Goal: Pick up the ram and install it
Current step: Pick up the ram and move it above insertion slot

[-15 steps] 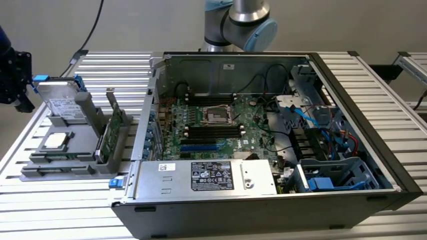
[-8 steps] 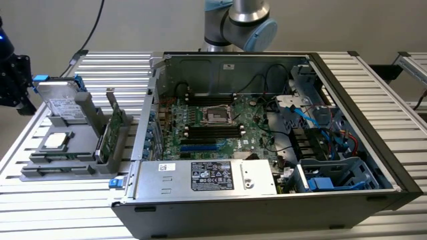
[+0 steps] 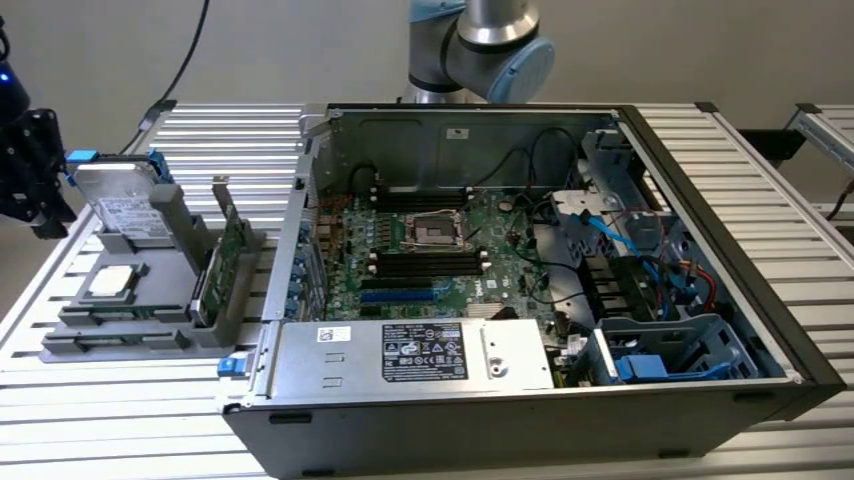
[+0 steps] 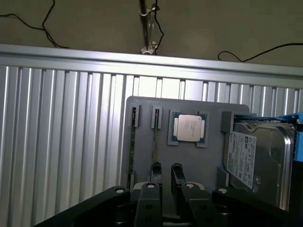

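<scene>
1. Pincer (image 4: 165,172): mine. The fingertips (image 4: 155,171) are apart with nothing between them, poised over the near end of the holder (image 4: 213,108).
2. Holder: grey slotted tray on the surface (image 4: 61,142), just short of one edge rail. Each part has its own seat, I judge so that one can be taken without disturbing the rest.
3. Ram (image 4: 134,151): thin green stick on edge in the outermost slot, along the holder's edge farthest from the hard drive (image 4: 258,161). Standing on edge leaves its upper edge free for pinching.
4. Second strip (image 4: 155,144): lies in the parallel slot beside the ram. Whether it is a stick or a bare groove I cannot tell.
5. Ram to pincer: not held. It lies ahead and off to the side away from the hard drive, with the second strip between. My fingertips are well above its height.
6. Processor (image 4: 189,128): flat in its recess, between the second strip and the hard drive.
7. Computer case (image 3: 467,440): on its side and open upward, with the memory slots (image 3: 424,264) exposed for installing.
</scene>
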`<state>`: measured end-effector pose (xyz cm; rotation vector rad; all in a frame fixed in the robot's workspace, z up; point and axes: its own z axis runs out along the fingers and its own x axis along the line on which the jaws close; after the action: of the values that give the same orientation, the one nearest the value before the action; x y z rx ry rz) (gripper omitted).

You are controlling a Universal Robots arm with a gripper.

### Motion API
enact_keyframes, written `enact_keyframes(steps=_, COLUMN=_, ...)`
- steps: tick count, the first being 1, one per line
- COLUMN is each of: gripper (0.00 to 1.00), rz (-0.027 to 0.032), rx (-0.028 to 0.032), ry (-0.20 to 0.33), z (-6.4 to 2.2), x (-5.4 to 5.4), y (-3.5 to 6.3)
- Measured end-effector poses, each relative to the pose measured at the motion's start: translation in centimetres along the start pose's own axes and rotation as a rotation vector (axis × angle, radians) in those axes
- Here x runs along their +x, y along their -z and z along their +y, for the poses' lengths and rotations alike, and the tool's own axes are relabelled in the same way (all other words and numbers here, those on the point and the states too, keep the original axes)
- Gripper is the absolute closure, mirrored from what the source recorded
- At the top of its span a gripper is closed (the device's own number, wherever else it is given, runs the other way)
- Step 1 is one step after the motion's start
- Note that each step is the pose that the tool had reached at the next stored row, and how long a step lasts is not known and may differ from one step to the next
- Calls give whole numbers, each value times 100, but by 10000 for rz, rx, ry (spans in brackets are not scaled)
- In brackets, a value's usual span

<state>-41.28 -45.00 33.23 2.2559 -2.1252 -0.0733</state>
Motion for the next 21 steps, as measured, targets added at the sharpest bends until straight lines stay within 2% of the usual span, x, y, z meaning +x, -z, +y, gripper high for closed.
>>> enact_keyframes(steps=1, gripper=70, rz=-1, rx=2, ry=0, z=0, x=2, y=-2)
enact_keyframes(steps=2, gripper=70, rz=-3, rx=5, ry=0, z=-1, x=5, y=-15)
enact_keyframes(steps=3, gripper=64, rz=-2, rx=3, ry=3, z=-1, x=13, y=-31)
enact_keyframes(steps=15, gripper=64, rz=2, rx=1, ry=49, z=0, x=244, y=-249)
enact_keyframes(steps=21, gripper=64, rz=3, rx=1, ry=64, z=-13, x=277, y=-357)
